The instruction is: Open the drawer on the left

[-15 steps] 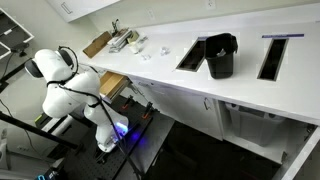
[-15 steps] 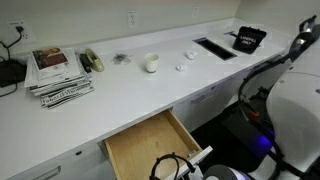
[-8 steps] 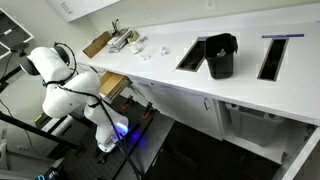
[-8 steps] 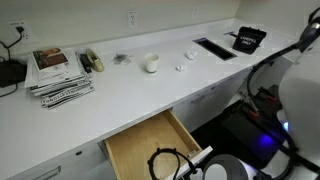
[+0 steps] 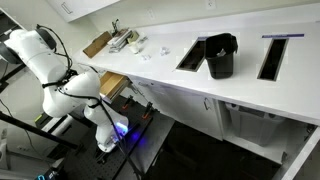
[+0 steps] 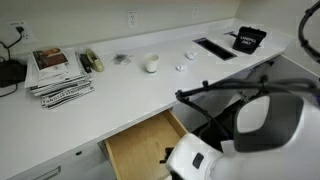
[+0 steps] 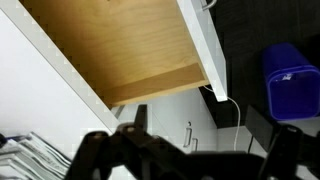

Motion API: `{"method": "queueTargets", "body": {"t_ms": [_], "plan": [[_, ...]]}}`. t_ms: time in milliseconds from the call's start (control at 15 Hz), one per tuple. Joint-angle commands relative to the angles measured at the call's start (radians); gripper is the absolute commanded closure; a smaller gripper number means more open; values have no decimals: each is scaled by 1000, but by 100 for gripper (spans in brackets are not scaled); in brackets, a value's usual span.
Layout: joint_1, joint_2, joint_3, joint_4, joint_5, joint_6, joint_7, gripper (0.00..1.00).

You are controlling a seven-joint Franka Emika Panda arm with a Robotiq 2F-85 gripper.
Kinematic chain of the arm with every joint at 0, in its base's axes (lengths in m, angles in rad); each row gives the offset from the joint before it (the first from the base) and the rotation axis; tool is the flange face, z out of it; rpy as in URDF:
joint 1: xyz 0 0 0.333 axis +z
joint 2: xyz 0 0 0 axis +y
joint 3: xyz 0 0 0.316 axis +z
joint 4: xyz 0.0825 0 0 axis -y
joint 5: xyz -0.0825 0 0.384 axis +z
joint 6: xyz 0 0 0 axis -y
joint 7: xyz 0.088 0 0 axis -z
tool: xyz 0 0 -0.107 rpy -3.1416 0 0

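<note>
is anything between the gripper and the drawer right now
Nothing visible does. In the wrist view the gripper sits apart from the pulled-out drawer, with only open space between them.

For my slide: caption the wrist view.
Drawer stands open, tan inside showing; a blue container sits nearby.

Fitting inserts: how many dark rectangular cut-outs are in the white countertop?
2. In an exterior view, one dark rectangular cut-out sits beside the black bin; the second cut-out beyond it. More could lie off-frame.
</note>
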Motion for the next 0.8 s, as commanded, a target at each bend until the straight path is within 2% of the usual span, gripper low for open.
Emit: {"method": "queueTargets", "body": {"t_ms": [0, 333, 733], "plan": [[-36, -212, -22, -221, 162, -8, -4, 0], [-62, -408, -21, -413, 288, -28, -66, 0], [-84, -622, 21, -596, 276, -55, -39, 0]]}}
